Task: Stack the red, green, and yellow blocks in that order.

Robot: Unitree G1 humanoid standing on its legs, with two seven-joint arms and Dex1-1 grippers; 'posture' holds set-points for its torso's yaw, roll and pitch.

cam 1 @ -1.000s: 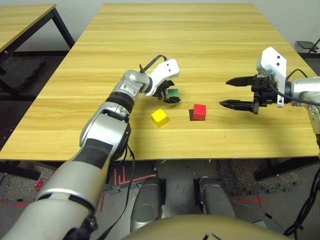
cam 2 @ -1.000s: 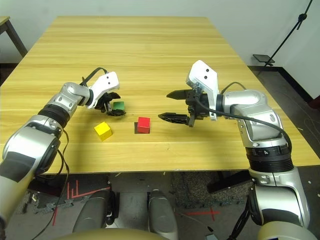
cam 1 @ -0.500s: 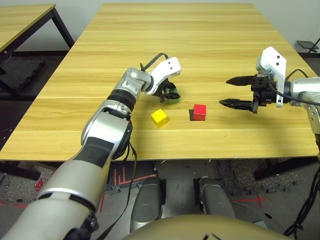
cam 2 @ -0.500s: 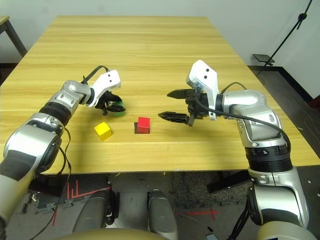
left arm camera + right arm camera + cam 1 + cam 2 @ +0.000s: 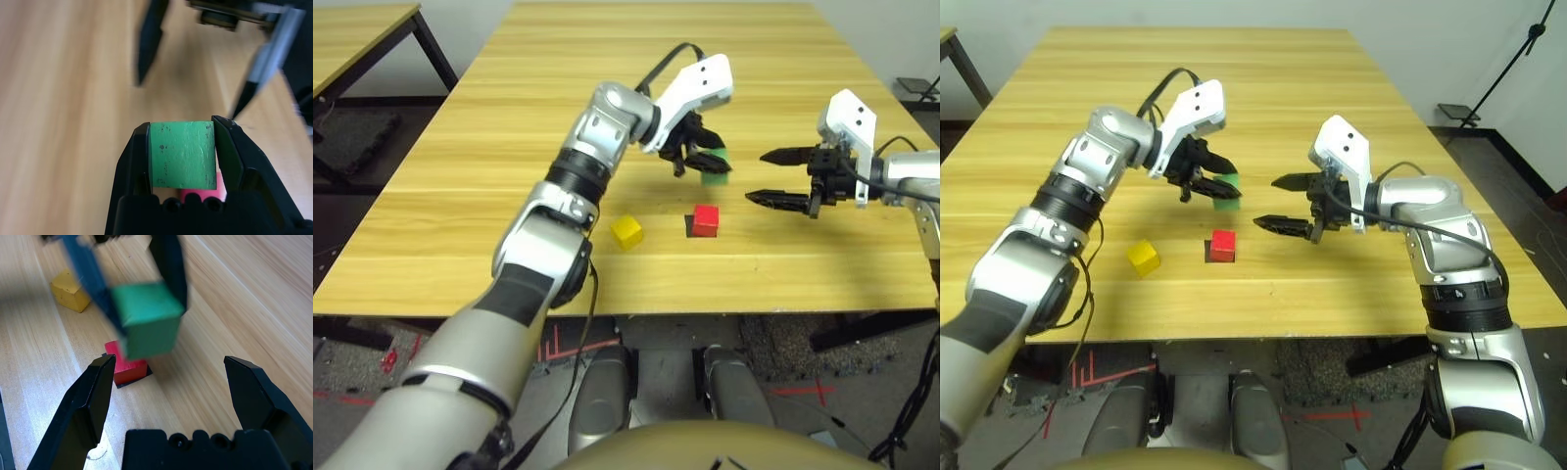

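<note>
My left gripper [image 5: 705,164] is shut on the green block [image 5: 714,167], holding it in the air above and a little behind the red block [image 5: 705,218]. The left wrist view shows the green block [image 5: 182,154] pinched between both fingers. The red block sits on the table on a small black patch, and it peeks out under the held green block [image 5: 147,318] in the right wrist view as well, red block [image 5: 126,366]. The yellow block [image 5: 626,231] lies on the table left of the red one. My right gripper [image 5: 773,177] hovers open to the right of the red block.
The wooden table [image 5: 656,78] has wide bare room behind and to both sides of the blocks. A second table [image 5: 357,29] stands off to the far left. The front edge runs close below the blocks.
My left gripper has lifted the green block off the table and carried it up and to the right, over toward the red block. The right gripper has stayed in place.
</note>
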